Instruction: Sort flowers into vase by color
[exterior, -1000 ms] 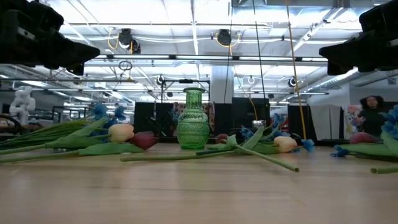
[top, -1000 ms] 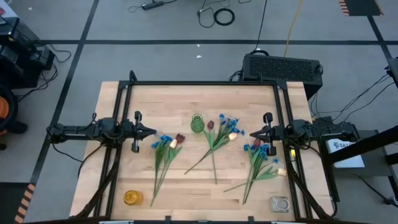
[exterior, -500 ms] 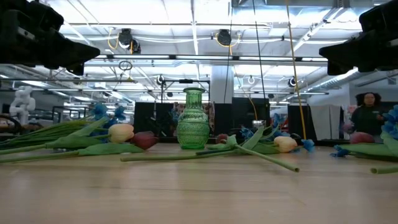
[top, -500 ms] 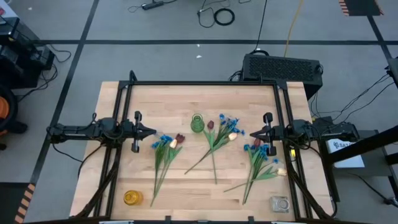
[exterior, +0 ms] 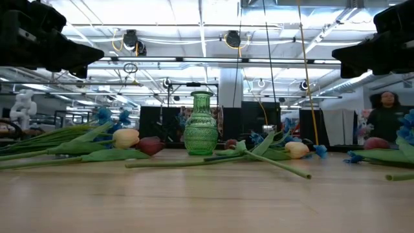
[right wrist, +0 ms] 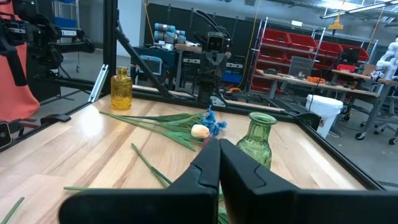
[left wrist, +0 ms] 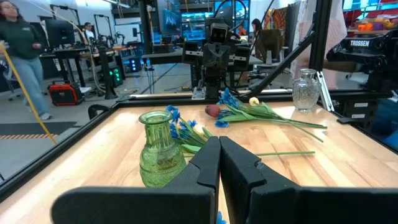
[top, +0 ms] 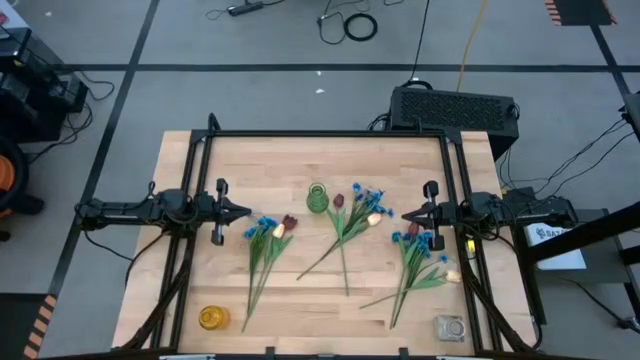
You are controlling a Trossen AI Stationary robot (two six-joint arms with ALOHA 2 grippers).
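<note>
Three loose bunches of flowers lie flat on the wooden table: a left bunch (top: 264, 245), a middle bunch (top: 347, 225) and a right bunch (top: 418, 262), each mixing blue blossoms, dark red tulips and cream tulips on green stems. A green glass vase (top: 317, 198) stands upright between them, also in the low view (exterior: 201, 124). My left gripper (top: 245, 211) hovers shut at the table's left, above and beside the left bunch's blossoms. My right gripper (top: 405, 214) hovers shut at the right, near the right bunch's blossoms. Both are raised off the table.
A yellow glass vase (top: 212, 318) stands near the front left corner and a clear glass vase (top: 449, 327) near the front right. A black frame (top: 320, 134) borders the table. Bare wood lies along the far side. A person (exterior: 387, 116) stands in the room behind.
</note>
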